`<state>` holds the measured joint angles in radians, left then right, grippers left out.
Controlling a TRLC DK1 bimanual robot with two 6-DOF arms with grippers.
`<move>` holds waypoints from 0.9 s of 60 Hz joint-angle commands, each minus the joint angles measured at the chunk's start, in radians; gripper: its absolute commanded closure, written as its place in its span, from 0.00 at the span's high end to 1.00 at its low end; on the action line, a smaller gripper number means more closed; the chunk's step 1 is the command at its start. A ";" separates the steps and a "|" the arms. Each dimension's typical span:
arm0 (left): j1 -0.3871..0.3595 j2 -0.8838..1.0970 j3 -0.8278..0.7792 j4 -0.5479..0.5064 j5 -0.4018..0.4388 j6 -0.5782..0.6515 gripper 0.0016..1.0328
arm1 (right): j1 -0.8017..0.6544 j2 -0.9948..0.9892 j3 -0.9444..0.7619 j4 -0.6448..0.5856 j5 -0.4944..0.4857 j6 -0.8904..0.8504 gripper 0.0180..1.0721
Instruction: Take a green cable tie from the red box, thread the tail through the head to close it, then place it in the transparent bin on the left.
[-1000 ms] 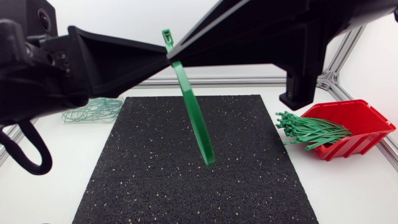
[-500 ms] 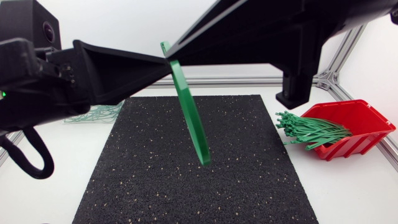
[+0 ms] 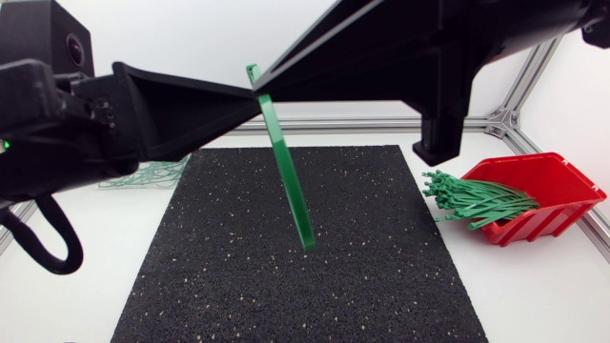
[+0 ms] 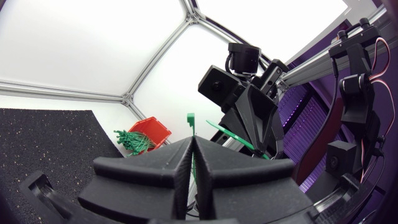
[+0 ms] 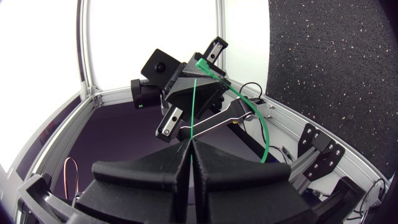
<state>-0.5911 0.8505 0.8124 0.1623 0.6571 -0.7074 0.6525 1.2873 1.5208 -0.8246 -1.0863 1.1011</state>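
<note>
green cable tie [image 3: 290, 181] pinched in left jaws and right jaws, bent middle dangling.

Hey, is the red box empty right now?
No, a bundle of green cable ties lies in the red box, spilling over its edge.

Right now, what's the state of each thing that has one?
tie: unthreaded, gripped near its head, tail gripped near its tip, bent middle hanging above the mat
left hand: shut on the tie
right hand: shut on the tie
red box: upright, open front
spare ties: bundled in the red box, ends poking out the front
looped ties: piled at far left, partly hidden by the left arm
</note>
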 commanded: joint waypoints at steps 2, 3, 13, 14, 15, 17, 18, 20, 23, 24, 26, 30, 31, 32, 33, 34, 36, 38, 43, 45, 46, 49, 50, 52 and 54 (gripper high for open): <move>-0.003 -0.018 -0.013 0.014 0.013 -0.026 0.04 | -0.001 0.021 -0.019 0.025 0.014 0.042 0.06; -0.003 -0.018 -0.013 0.014 0.013 -0.026 0.04 | -0.001 0.024 -0.017 0.027 0.014 0.043 0.06; -0.003 -0.022 -0.015 0.014 0.013 -0.026 0.04 | -0.008 0.043 -0.017 0.042 0.016 0.045 0.06; -0.003 -0.024 -0.015 0.014 0.013 -0.026 0.04 | -0.008 0.044 -0.017 0.042 0.016 0.043 0.06; -0.003 -0.024 -0.015 0.014 0.013 -0.024 0.04 | -0.008 0.044 -0.019 0.044 0.016 0.045 0.06; -0.001 -0.025 -0.015 0.014 0.013 -0.024 0.04 | -0.010 0.043 -0.021 0.048 0.016 0.045 0.06; -0.001 -0.025 -0.016 0.014 0.013 -0.024 0.04 | -0.010 0.043 -0.021 0.048 0.016 0.045 0.06; -0.001 -0.025 -0.016 0.014 0.013 -0.024 0.04 | -0.010 0.043 -0.019 0.051 0.016 0.043 0.06; -0.003 -0.025 -0.016 0.013 0.013 -0.024 0.04 | -0.016 0.043 -0.019 0.053 0.016 0.045 0.06; -0.003 -0.025 -0.016 0.014 0.013 -0.024 0.04 | -0.016 0.043 -0.019 0.053 0.016 0.045 0.06; -0.003 -0.027 -0.016 0.014 0.013 -0.024 0.04 | -0.017 0.044 -0.019 0.051 0.016 0.045 0.06; -0.003 -0.028 -0.016 0.014 0.013 -0.020 0.04 | -0.017 0.047 -0.024 0.048 0.016 0.045 0.06; -0.003 -0.030 -0.018 0.014 0.013 -0.018 0.04 | -0.017 0.046 -0.025 0.048 0.016 0.045 0.06; -0.003 -0.030 -0.018 0.014 0.012 -0.018 0.04 | -0.017 0.046 -0.027 0.048 0.016 0.045 0.06; -0.003 -0.030 -0.018 0.014 0.012 -0.017 0.04 | -0.017 0.046 -0.028 0.048 0.016 0.045 0.06; -0.003 -0.030 -0.018 0.014 0.012 -0.017 0.04 | -0.017 0.046 -0.030 0.048 0.016 0.045 0.06; -0.003 -0.030 -0.019 0.014 0.012 -0.010 0.04 | -0.022 0.046 -0.030 0.048 0.016 0.045 0.06; -0.003 -0.030 -0.021 0.014 0.012 -0.004 0.04 | -0.027 0.047 -0.030 0.048 0.016 0.046 0.06; -0.006 -0.039 -0.028 0.014 0.012 0.014 0.04 | -0.031 0.058 -0.021 0.045 0.016 0.054 0.06; -0.009 -0.044 -0.033 0.014 0.007 0.026 0.04 | -0.034 0.061 -0.016 0.044 0.016 0.055 0.06; -0.009 -0.044 -0.035 0.014 0.004 0.031 0.04 | -0.034 0.063 -0.014 0.042 0.016 0.055 0.06; -0.010 -0.047 -0.041 0.014 -0.001 0.040 0.04 | -0.034 0.064 -0.007 0.042 0.016 0.055 0.06; -0.010 -0.047 -0.042 0.014 -0.001 0.042 0.04 | -0.036 0.066 -0.007 0.042 0.017 0.057 0.06; -0.016 -0.051 -0.047 0.014 -0.005 0.052 0.04 | -0.037 0.066 -0.001 0.044 0.017 0.060 0.06; -0.018 -0.054 -0.050 0.014 -0.010 0.057 0.04 | -0.039 0.070 0.001 0.044 0.019 0.063 0.06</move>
<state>-0.5953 0.8246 0.7883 0.1619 0.6445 -0.6765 0.6266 1.3350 1.5181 -0.7815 -1.0767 1.1267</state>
